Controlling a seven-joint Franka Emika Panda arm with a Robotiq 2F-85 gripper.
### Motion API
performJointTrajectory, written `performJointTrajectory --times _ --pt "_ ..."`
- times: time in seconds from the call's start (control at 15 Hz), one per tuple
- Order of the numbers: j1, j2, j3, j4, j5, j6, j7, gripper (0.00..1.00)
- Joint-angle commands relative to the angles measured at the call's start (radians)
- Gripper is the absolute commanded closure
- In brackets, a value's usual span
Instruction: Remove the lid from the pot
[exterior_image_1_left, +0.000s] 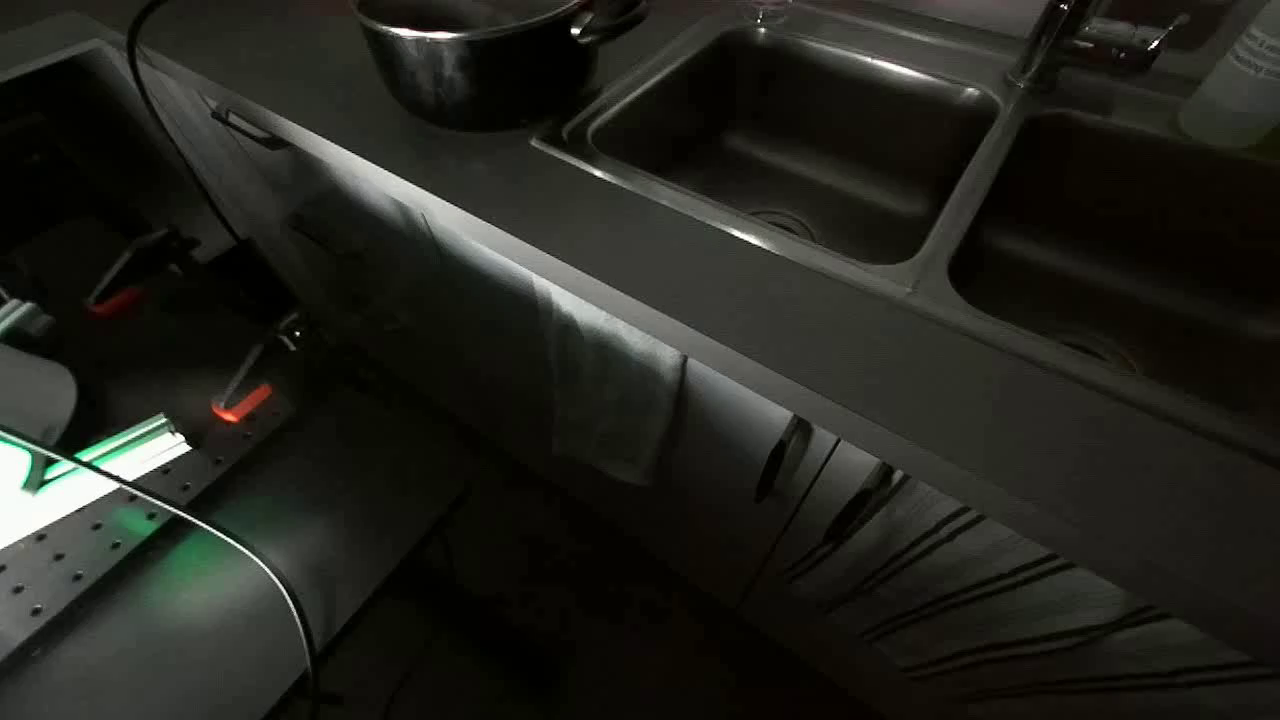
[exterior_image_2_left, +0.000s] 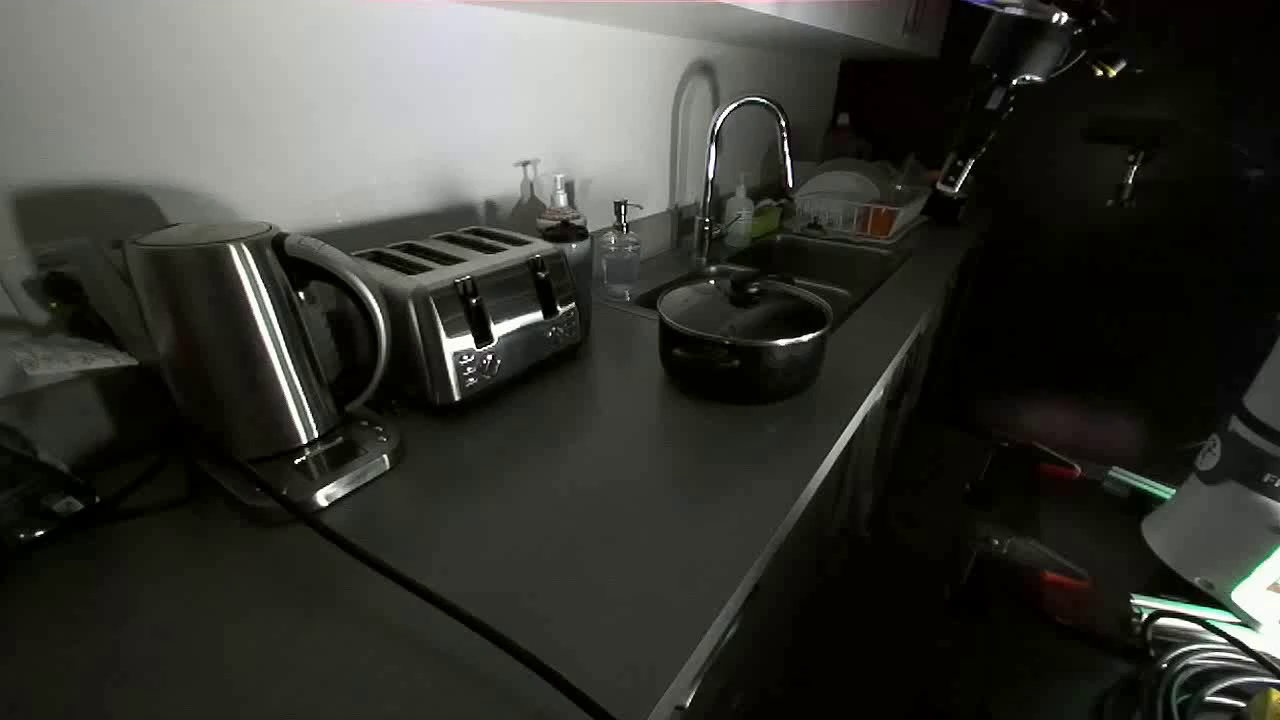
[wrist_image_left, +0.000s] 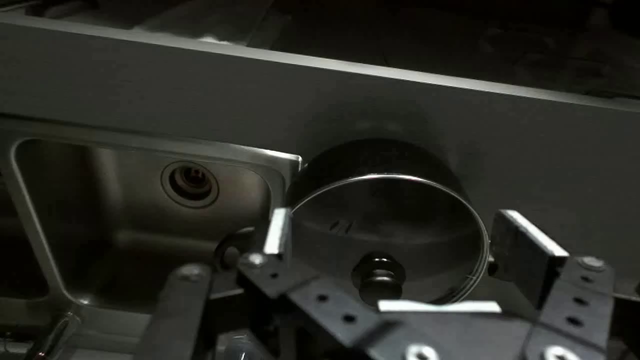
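The pot is dark shiny metal and stands on the counter beside the sink; an exterior view cuts off its top. The see-through lid with a dark knob lies flat on the pot. In the wrist view, the lid and its knob show between the fingers, with the pot wall around it. My gripper is open and empty. In an exterior view my gripper hangs higher than the pot and to its right, apart from it. It is out of the remaining exterior view.
The sink adjoins the pot, with a tall faucet behind. A toaster, kettle and soap bottle stand near the wall. A dish rack is beyond. A cable crosses the counter.
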Motion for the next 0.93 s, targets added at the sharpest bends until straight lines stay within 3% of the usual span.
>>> performJointTrajectory --times 0.0,0.53,0.87 --pt "0.000 0.000 0.001 0.003 0.001 -0.004 0.000 0.00" --pt "0.010 0.015 0.007 0.012 -0.001 0.001 -0.005 0.00" --pt "0.052 0.149 0.044 0.087 -0.003 0.028 0.005 0.00"
